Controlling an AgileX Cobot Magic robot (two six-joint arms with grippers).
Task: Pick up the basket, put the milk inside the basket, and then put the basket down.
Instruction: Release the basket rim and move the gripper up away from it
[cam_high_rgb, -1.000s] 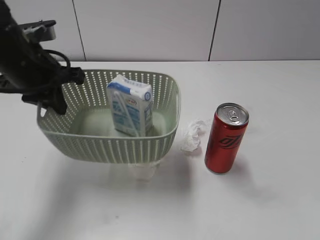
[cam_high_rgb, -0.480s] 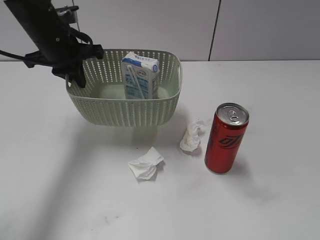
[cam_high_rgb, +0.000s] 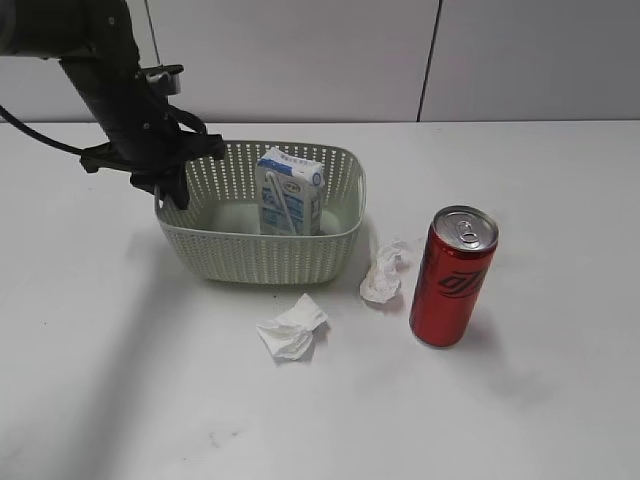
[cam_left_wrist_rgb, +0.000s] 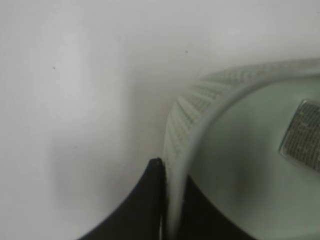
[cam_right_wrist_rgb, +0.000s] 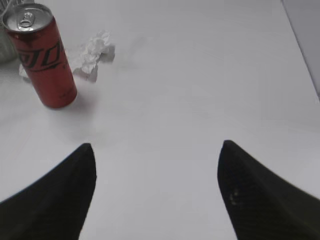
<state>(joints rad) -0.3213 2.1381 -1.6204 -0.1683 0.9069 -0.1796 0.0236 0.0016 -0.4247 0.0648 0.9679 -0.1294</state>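
Exterior view: left claw (cam_high_rgb: 170, 190) pinches the basket (cam_high_rgb: 262, 255) rim to steady it on the bench (cam_high_rgb: 520, 400), milk (cam_high_rgb: 289, 192) upright inside; right claw (cam_right_wrist_rgb: 156, 165) gapes wide

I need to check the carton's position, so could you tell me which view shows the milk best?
The exterior view: the milk stands upright inside the basket. The left wrist view catches only a blurred corner; the right wrist view misses it.
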